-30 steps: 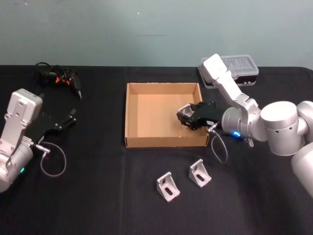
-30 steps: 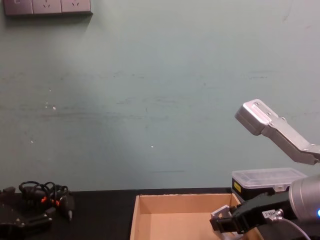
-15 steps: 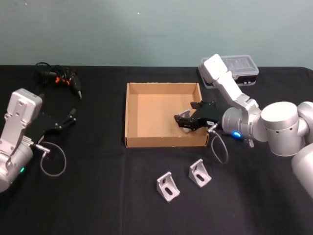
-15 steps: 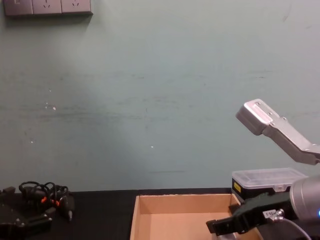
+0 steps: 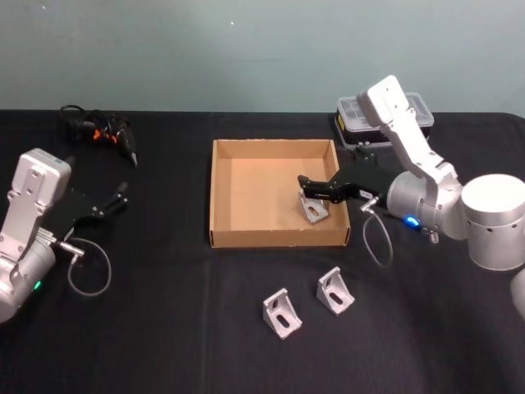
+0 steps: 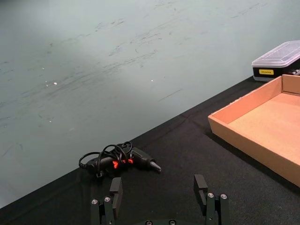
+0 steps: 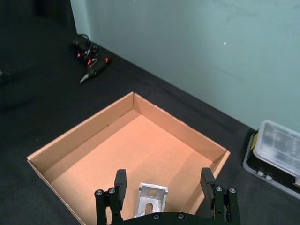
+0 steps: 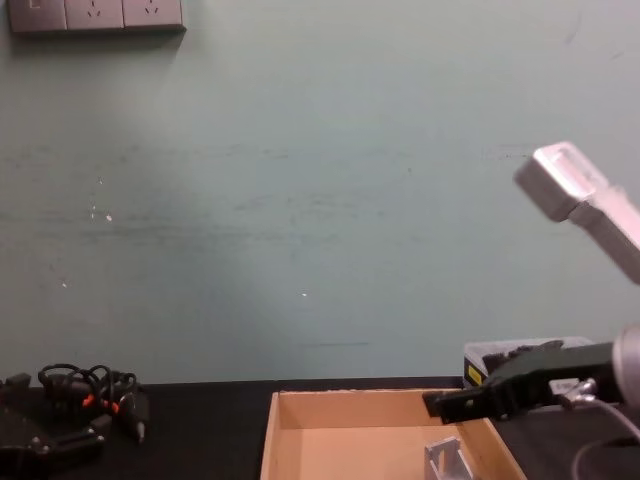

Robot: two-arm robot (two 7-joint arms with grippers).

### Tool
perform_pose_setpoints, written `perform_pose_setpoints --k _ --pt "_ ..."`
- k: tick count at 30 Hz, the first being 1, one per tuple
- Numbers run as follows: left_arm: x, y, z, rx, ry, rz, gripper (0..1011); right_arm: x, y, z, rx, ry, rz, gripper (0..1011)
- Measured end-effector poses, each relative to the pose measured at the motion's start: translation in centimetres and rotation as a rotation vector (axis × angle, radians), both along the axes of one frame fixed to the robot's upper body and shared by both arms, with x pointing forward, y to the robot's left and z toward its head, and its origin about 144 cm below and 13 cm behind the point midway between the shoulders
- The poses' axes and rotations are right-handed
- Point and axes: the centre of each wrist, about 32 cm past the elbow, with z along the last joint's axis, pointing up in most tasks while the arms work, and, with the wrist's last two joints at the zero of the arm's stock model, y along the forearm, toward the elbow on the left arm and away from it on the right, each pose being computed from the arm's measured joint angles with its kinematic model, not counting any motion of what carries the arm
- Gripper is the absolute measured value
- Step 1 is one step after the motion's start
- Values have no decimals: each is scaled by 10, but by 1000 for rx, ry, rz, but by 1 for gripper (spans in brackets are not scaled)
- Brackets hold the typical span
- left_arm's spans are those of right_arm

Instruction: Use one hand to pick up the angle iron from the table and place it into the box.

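Angle iron point(image 5: 312, 208) rests on the cardboard floor of the box point(image 5: 215, 197), in its right half, close to the right wall and apart from the front wall. In the chest view it stands up from the floor point(image 8: 447, 462), below the rim. The right end effector point(image 5: 310, 187) hangs over that same part of the box, reaching in from the right. Its fingers point(image 7: 120, 180) are spread wide and grip nothing. In the right wrist view the angle iron point(image 7: 151, 199) lies between them and lower down, touching neither. A second angle iron point(image 5: 281, 312) and a third angle iron point(image 5: 335, 290) stand on the black bench point(image 5: 164, 328) in front of the box, near each other. The left end effector point(image 5: 119, 199) sits at the bench's left side, well apart from the box, with its fingers point(image 6: 116, 190) spread and nothing between them. A cabled tool point(image 5: 98, 131) lies at the far left. A clear-lidded black case point(image 5: 351, 111) sits behind the box's right corner.
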Motion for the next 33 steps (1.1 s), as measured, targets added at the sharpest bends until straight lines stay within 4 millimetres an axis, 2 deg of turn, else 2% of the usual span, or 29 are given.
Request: perform_pose_setpoints --k 8,16,27,33 --pt "0 0 0 0 0 0 1000 -23 -11 7 44 -67 -17 1003" --pt "0 0 0 0 0 0 1000 -62 -26 13 81 -103 -5 1003" --pt "0 0 0 0 0 0 1000 -114 -43 24 86 12 65 1003" --pt "0 0 0 0 0 0 1000 -129 -48 22 62 69 81 1003"
